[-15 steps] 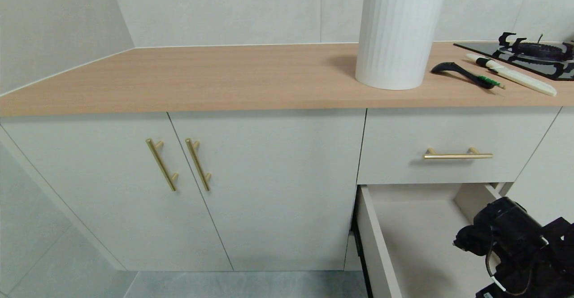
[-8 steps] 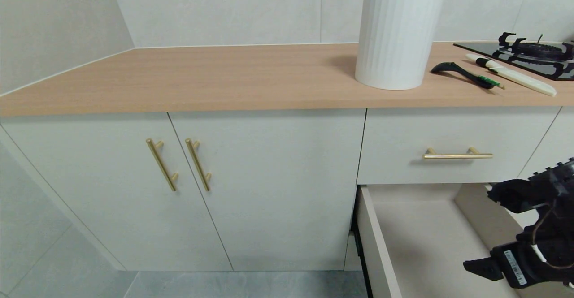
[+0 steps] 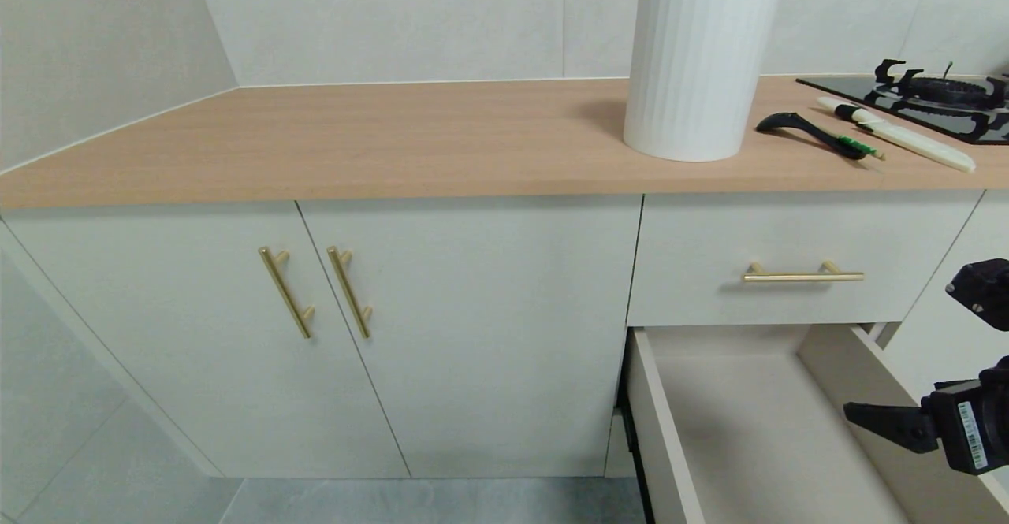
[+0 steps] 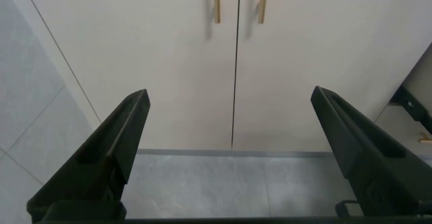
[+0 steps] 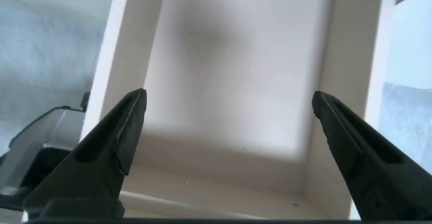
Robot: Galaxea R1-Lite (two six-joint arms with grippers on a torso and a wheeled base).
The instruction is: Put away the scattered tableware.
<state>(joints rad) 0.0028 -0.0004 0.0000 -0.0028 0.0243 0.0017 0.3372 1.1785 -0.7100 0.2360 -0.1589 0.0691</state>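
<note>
Now the right end effector [image 5: 228, 97] gapes over the drawer [image 5: 229, 42].

At the right end of the desk [image 3: 394, 138] the stove [image 3: 938, 92] runs off the head view's right edge. Near it, the black-handled tool [image 3: 812, 131] and the long white piece [image 3: 899, 131] lie on the desk in plain view. The wall of the white ribbed container [image 3: 694, 59] hides its inside from me. The open drawer [image 3: 741, 429] is cut by the bottom edge, its front out of sight.
</note>
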